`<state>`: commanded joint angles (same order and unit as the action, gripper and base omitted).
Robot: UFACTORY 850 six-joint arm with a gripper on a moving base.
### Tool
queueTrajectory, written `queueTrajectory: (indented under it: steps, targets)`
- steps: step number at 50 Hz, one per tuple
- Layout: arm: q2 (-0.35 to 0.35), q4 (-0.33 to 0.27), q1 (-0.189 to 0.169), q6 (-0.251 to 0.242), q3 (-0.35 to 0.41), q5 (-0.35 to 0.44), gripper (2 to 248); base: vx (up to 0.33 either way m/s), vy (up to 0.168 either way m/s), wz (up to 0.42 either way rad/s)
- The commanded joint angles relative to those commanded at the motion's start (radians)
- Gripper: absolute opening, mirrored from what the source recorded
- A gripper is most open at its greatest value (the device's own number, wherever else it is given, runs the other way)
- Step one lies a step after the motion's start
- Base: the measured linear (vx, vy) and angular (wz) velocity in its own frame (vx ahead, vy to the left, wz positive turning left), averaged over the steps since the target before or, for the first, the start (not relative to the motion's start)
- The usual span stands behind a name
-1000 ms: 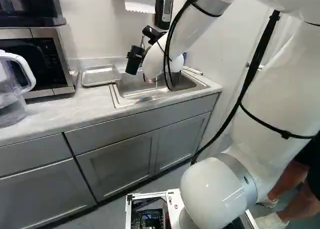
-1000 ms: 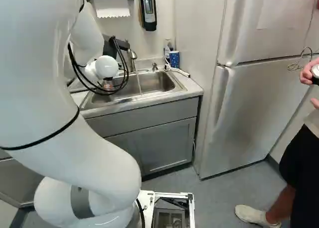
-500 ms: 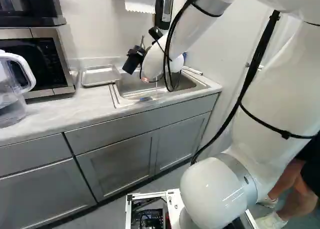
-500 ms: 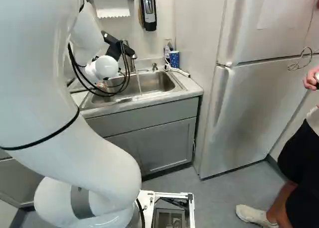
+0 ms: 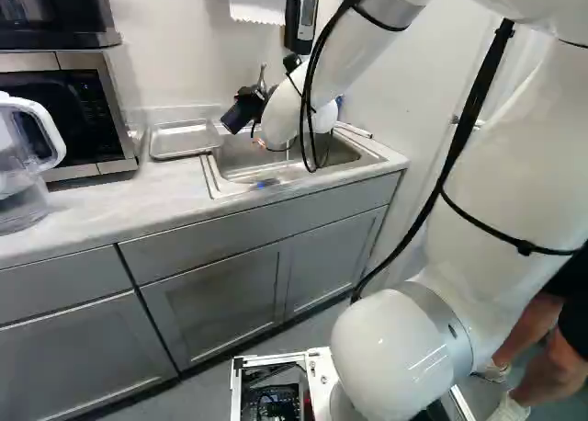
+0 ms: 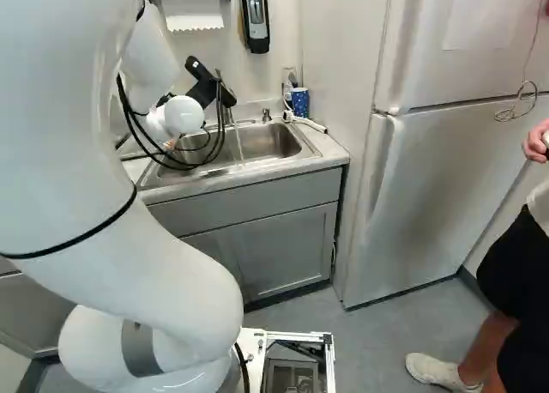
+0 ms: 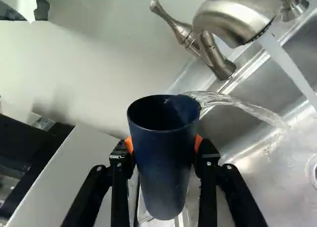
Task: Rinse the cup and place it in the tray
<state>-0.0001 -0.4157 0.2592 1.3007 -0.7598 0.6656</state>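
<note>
In the left base view my gripper [image 5: 254, 97] is over the sink's [image 5: 213, 175] left part, beside the tray, its fingertips not clearly visible. The wrist view shows the gripper [image 7: 164, 143] shut on a dark blue cup [image 7: 161, 162], an orange pad on either side. Tilted, the cup [image 5: 237, 118] pours water [image 7: 237, 104] from its rim into the basin. A stream [image 7: 290, 68] runs from the faucet [image 7: 237, 19], away from the cup's mouth. The shallow metal tray [image 5: 184, 141] lies on the counter left of the sink.
A blue patterned mug [image 6: 300, 101] stands behind the sink, with a white hose-like thing [image 6: 307, 122] nearby. The microwave [image 5: 69, 108] and clear pitcher [image 5: 23, 168] are left of the tray. A fridge [image 6: 437, 170] stands to the right.
The wrist has turned, tipping the cup in the gripper further over; its lower end has swung toward the tray in the left base view. The base has not moved.
</note>
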Motion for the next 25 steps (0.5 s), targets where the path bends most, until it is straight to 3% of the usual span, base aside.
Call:
queueTrajectory:
  steps: [25]
  targets:
    - [0.0, 0.0, 0.0, 0.263, 0.0, 0.0, 125, 0.0, 0.0, 0.0]
